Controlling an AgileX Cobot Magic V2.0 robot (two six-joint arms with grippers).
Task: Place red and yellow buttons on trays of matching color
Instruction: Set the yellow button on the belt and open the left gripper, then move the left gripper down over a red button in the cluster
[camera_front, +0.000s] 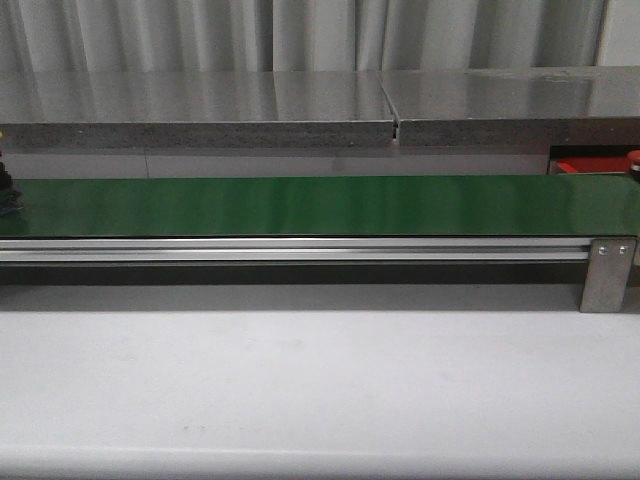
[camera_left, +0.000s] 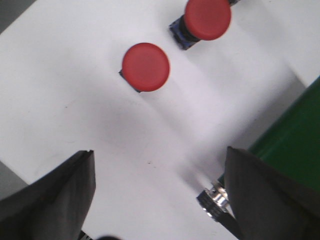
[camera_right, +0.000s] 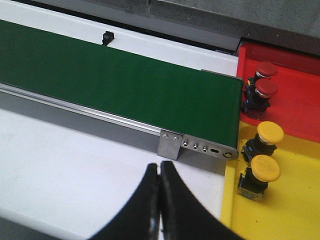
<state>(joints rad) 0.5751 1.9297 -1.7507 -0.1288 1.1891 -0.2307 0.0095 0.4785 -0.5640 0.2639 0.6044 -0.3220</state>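
Your left gripper (camera_left: 160, 195) hangs with its fingers spread wide and empty over the white surface, and two red buttons (camera_left: 146, 67) sit ahead of the gap, caps up, the nearer one almost in line with it. Your right gripper (camera_right: 160, 200) has its fingers pressed together, empty, near the end of the green belt (camera_right: 115, 85), with the red tray (camera_right: 295, 95) and yellow tray (camera_right: 280, 210) just beyond, each already holding two matching buttons. The left arm is the nearer to the loose buttons, so I judge the pick falls to it.
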